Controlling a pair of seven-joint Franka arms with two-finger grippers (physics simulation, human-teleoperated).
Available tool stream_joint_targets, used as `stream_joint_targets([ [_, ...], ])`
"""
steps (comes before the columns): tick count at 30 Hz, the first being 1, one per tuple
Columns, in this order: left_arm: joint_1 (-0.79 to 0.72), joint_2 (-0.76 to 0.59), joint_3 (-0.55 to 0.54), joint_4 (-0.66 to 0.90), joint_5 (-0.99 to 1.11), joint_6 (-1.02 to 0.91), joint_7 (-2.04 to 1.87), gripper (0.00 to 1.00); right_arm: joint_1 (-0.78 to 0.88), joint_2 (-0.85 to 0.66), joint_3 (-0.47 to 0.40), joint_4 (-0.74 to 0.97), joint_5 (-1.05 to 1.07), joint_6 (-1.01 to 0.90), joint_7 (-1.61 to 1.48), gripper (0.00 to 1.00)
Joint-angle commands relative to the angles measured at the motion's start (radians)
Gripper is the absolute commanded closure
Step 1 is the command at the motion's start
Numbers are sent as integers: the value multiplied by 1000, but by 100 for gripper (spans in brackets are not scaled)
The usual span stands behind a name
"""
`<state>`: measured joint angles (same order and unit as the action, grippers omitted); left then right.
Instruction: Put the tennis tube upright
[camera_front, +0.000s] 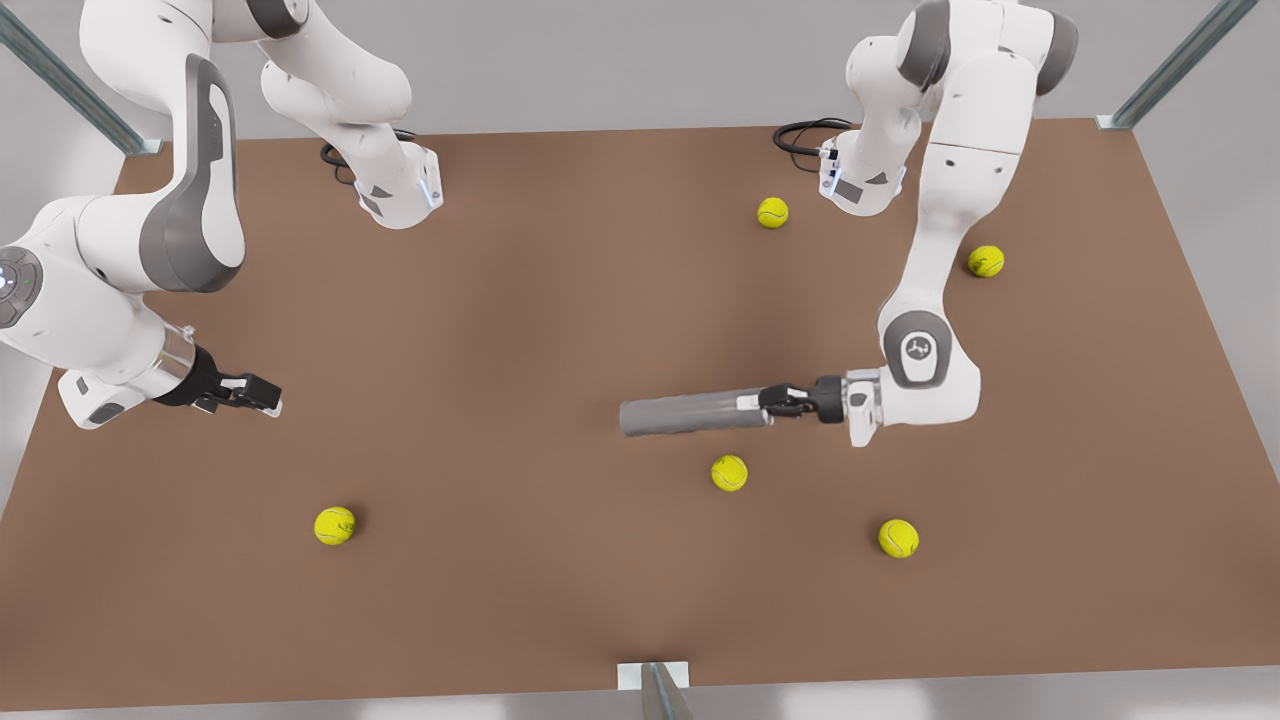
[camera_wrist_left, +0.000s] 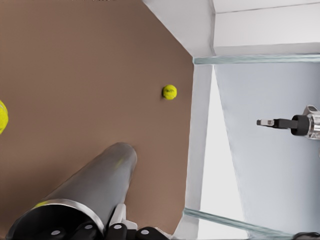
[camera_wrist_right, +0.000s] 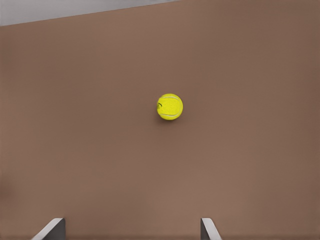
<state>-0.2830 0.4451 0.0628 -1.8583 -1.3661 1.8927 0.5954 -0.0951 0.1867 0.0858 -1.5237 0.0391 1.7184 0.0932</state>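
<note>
The tennis tube (camera_front: 685, 413) is a slim grey cylinder lying level, right of the table's middle in the front view. In the left wrist view the tennis tube (camera_wrist_left: 95, 185) runs away from the camera, its silvery rim nearest. My left gripper (camera_front: 768, 404), on the arm at the front view's right, is shut on the rim end; its black fingers (camera_wrist_left: 117, 231) sit against that rim. My right gripper (camera_front: 262, 394) hangs open over the table at the front view's left, far from the tube, its fingertips (camera_wrist_right: 51, 227) spread wide with nothing between them.
Several yellow-green tennis balls lie loose on the brown table (camera_front: 520, 300): one (camera_front: 729, 472) just in front of the tube, one (camera_front: 898, 538) nearer the front edge, one (camera_front: 334, 525) front left, two (camera_front: 772, 212) (camera_front: 986, 261) near the back. A ball (camera_wrist_right: 170, 106) lies below my right gripper.
</note>
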Motion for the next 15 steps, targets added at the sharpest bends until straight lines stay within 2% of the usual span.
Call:
stream_joint_targets([
  [1, 1, -38, 20, -2, 149, -6, -285, 79, 0, 2, 0, 1, 1, 0, -1, 0],
  [6, 1, -155, 83, 2, 449, 3, -431, 79, 0, 5, 0, 2, 2, 0, -1, 0],
  [15, 1, -238, 100, 34, 913, 12, -646, 79, 0, 5, 0, 2, 2, 0, -1, 0],
])
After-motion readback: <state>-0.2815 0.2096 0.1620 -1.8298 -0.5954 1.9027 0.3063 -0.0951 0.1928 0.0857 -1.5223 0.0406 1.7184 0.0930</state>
